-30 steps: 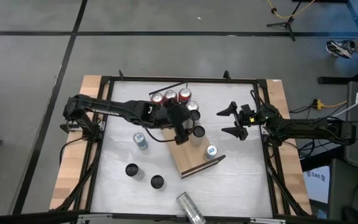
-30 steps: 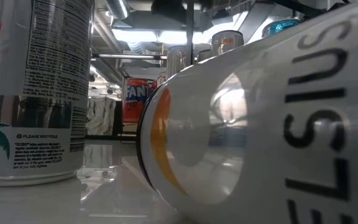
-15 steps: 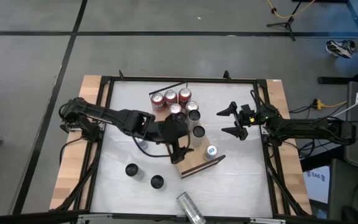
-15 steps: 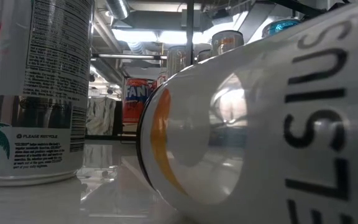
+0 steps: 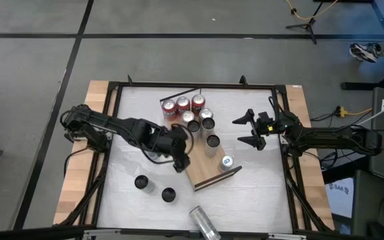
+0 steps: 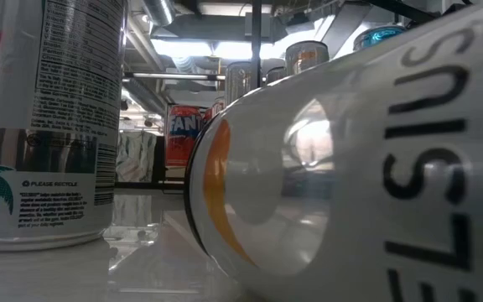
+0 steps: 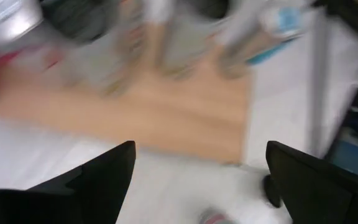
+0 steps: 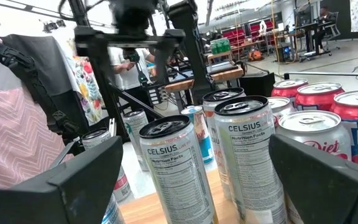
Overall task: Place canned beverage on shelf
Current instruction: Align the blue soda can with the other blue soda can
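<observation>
Shelf (image 5: 204, 163) lies just beside the left gripper (image 5: 179, 162), its near long edge almost under the fingertips, with the row of placed cans (image 5: 205, 125) standing along its far side. In the left wrist view that gripper's two dark fingers (image 7: 98, 177) stand well apart with nothing between them — empty, over the white tabletop (image 5: 259, 193) at the board's edge.

Risks, as I judge them: the arm is well above the board, but a careless descent could catch the edge and shift the shelf, and the upright cans on it would topple like skittles. The can with the blue top (image 5: 226, 162) stands alone near the shelf's near end, and a jolt would tip it first. The loose cans beyond the gripper on the tabletop — two dark-topped ones (image 5: 141, 182) and one lying on its side (image 5: 204, 223) — are the likely next targets; the lying can could roll if approached off-centre.

Compared with a second ago, the left gripper has drawn back from the can row, crossed the board and now sits at its near edge; a further can now shows in the row. The right gripper (image 5: 249, 131) waits, fingers wide apart and empty, well to the other side of the shelf, unmoved.
</observation>
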Tool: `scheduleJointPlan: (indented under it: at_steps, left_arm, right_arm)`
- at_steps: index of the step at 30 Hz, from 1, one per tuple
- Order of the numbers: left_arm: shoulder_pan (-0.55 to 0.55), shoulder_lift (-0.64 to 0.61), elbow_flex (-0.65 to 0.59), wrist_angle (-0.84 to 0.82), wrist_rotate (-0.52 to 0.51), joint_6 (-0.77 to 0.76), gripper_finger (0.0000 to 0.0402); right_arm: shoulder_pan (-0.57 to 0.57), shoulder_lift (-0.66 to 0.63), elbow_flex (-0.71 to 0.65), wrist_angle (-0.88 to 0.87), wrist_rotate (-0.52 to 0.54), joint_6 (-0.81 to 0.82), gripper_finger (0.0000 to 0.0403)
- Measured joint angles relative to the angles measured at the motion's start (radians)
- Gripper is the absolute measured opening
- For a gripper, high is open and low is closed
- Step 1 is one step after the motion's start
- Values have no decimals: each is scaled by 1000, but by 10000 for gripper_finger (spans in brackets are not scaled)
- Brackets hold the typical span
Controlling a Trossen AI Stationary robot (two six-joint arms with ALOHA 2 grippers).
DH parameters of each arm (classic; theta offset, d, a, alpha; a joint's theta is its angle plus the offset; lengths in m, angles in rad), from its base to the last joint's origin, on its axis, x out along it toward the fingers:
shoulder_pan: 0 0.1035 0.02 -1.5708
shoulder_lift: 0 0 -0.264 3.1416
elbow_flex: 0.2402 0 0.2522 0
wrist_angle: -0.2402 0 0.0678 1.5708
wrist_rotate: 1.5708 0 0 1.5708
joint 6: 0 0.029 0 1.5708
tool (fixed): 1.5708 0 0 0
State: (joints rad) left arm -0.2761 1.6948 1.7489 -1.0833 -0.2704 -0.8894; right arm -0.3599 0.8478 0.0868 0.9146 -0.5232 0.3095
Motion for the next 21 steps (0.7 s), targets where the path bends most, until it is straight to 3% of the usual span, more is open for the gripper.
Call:
scheduleJointPlan:
  at_steps: [11, 21]
  left_arm:
    - [21, -30, -11, -468, -3, -321, 353]
    - [21, -29, -121, -475, 4, -386, 353]
  right_arm:
    - [0, 0, 0, 0, 0, 0, 399]
    - [0, 0, 0, 0, 0, 0, 399]
